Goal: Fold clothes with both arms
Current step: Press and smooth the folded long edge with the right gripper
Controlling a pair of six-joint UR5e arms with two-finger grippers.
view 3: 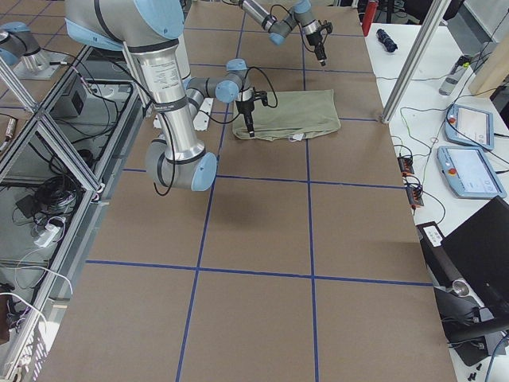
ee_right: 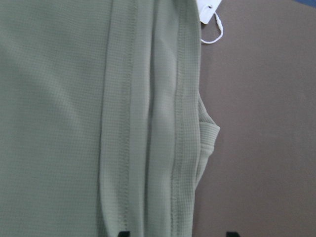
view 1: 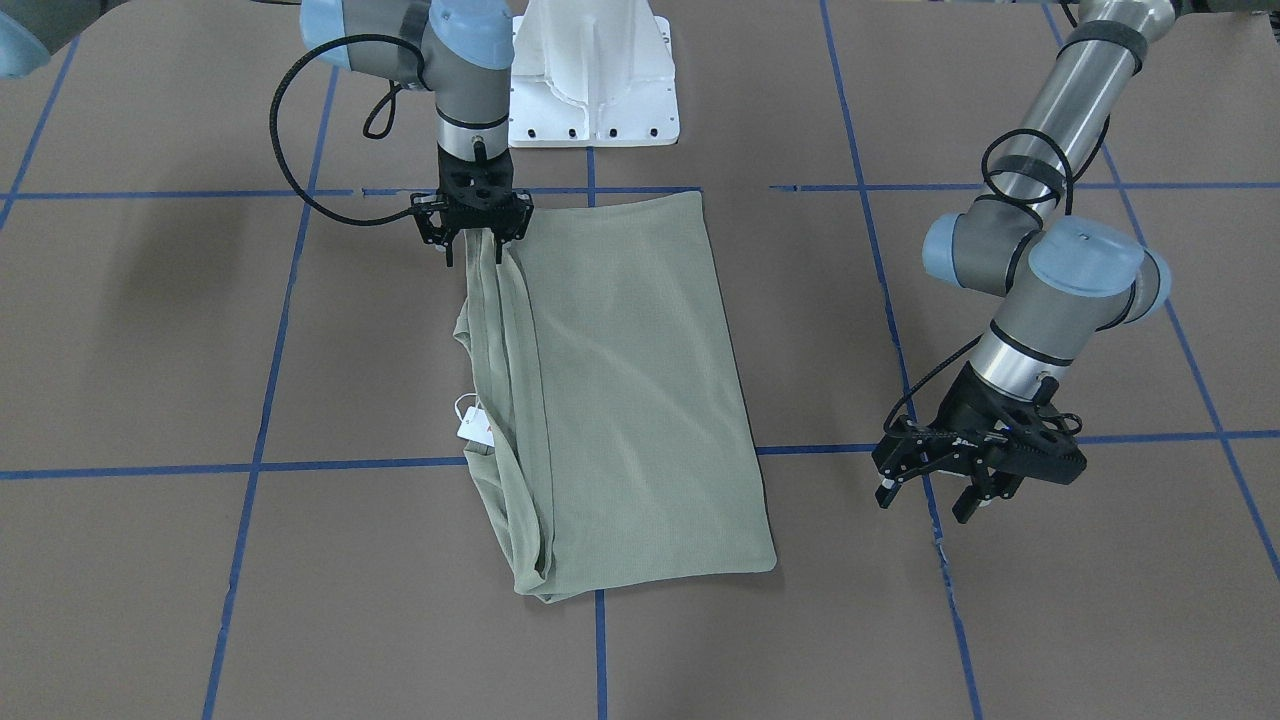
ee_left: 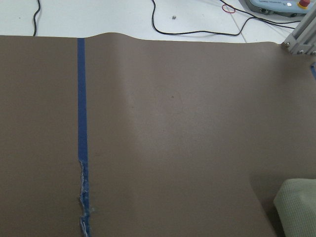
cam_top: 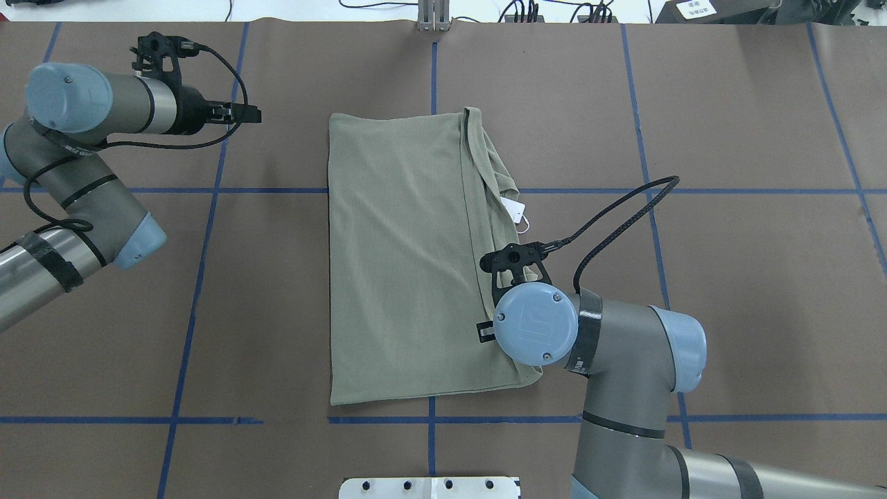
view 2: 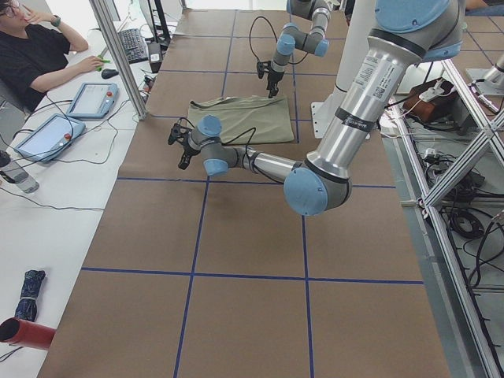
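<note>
Overhead exterior shows the sage-green shirt (cam_top: 395, 263) lying flat in the middle of the worktop (cam_top: 748, 291) as a long, tidy rectangle. No sleeve sticks out, so the sides look already turned in. The doubled, seamed layers, the collar and the white hang tag (cam_top: 511, 208) all sit along the shirt's long edge on the robot's right.

The right gripper (view 1: 475, 245) stands upright at the end of that layered edge, at the shirt's corner nearest the robot. In the right wrist view its two fingers (ee_right: 124, 233) are spread wide with the stacked seams running between them. They straddle the edge but are not pinched on it, though whether the tips touch the cloth is hard to tell.

The left gripper (view 1: 925, 500) hangs well apart from the shirt, off its plain long edge, with its fingers parted and holding nothing. Its wrist view catches only a corner of the shirt at the lower right.

My reading is that the lengthwise folding is done or nearly so. What remains is to fold the strip across its length, probably with one arm at each corner of an end, and the left arm is not yet in place for that.
</note>
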